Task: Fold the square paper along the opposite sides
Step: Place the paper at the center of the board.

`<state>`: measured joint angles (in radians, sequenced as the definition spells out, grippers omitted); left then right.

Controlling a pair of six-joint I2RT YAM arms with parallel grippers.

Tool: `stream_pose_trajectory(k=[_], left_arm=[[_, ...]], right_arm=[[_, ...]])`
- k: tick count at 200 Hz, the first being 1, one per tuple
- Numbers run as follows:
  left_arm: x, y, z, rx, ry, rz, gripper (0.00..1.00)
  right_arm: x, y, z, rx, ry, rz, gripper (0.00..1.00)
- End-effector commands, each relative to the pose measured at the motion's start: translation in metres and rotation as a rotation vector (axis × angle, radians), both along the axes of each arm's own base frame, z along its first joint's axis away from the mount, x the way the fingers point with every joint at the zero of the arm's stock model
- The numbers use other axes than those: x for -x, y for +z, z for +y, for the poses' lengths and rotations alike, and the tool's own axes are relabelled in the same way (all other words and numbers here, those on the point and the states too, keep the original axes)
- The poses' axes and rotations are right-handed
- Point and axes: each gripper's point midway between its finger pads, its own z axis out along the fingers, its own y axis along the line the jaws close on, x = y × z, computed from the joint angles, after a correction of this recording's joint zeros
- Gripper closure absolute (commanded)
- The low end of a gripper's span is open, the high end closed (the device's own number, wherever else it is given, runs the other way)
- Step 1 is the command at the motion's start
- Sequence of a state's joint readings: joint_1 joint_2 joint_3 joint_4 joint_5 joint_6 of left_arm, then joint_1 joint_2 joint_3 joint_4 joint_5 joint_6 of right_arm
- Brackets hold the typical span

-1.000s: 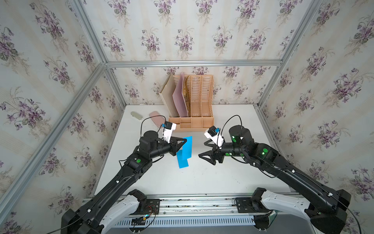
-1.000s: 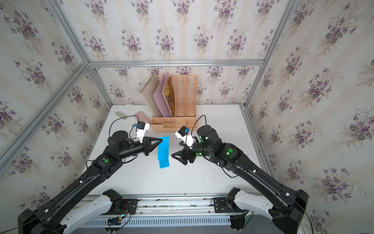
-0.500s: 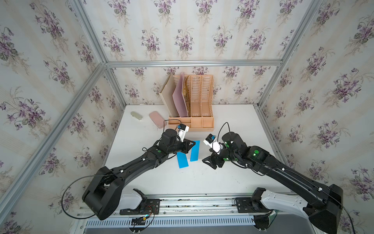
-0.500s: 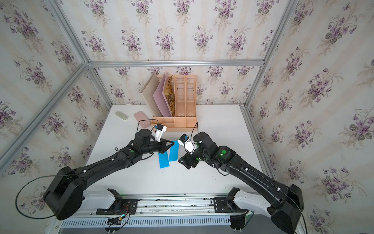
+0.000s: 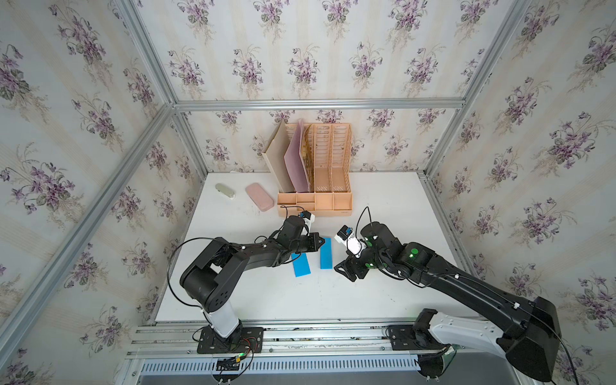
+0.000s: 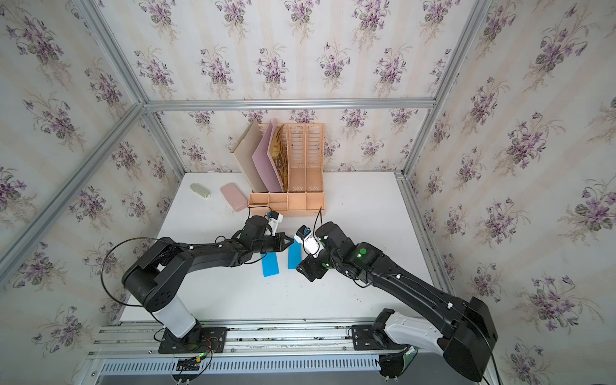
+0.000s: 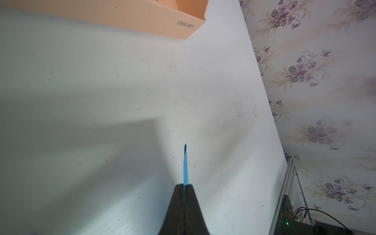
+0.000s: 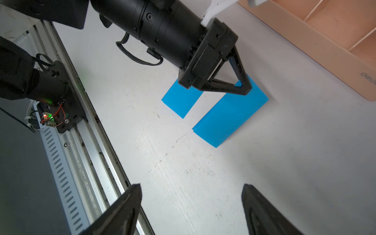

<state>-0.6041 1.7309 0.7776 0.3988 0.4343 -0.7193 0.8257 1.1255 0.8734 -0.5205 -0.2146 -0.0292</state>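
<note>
Pinched shut on a blue paper (image 5: 326,255), the left gripper (image 5: 320,240) reaches across the white table (image 5: 383,200) on the robot's side of the peach rack (image 5: 340,156). Its fingertips clamp the paper's corner at the end nearest the rack. The left wrist view shows the sheet (image 7: 185,166) edge-on, sticking out from between the closed fingers (image 7: 179,195). In the right wrist view, the paper (image 8: 230,114) is a long rectangle low over the table, and the end farthest from the rack shows two layers, one over the other.

A second strip (image 5: 301,265) of the same blue lies flat, parallel to the paper and slightly farther from the rack, partly under the left arm. A bare band of table shows between the two; whether they join behind the gripper cannot be told.

The right gripper (image 5: 343,271) hovers with jaws spread wide and nothing between them, near the paper's end farthest from the rack, apart from it in the right wrist view (image 8: 191,186).

Beige and pink folders lean in the rack. A pink case (image 5: 259,196) lies just beside the rack's base, with a pale green case (image 5: 225,191) beyond it.
</note>
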Motion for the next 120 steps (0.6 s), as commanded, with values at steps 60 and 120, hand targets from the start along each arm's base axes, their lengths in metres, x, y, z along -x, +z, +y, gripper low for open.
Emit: stream_pose_trajectory(k=[60,120], left_arm=[[-0.009,-0.026,0.017,-0.180,0.084,0.093,0.93],[-0.006,-0.038,0.024,-0.261,0.099,0.165,0.75]], right_arm=[[-0.001,-0.005,0.002,-0.004,-0.011,0.003,0.17],[0.000,-0.003,0.004,-0.013,-0.003,0.001,0.17]])
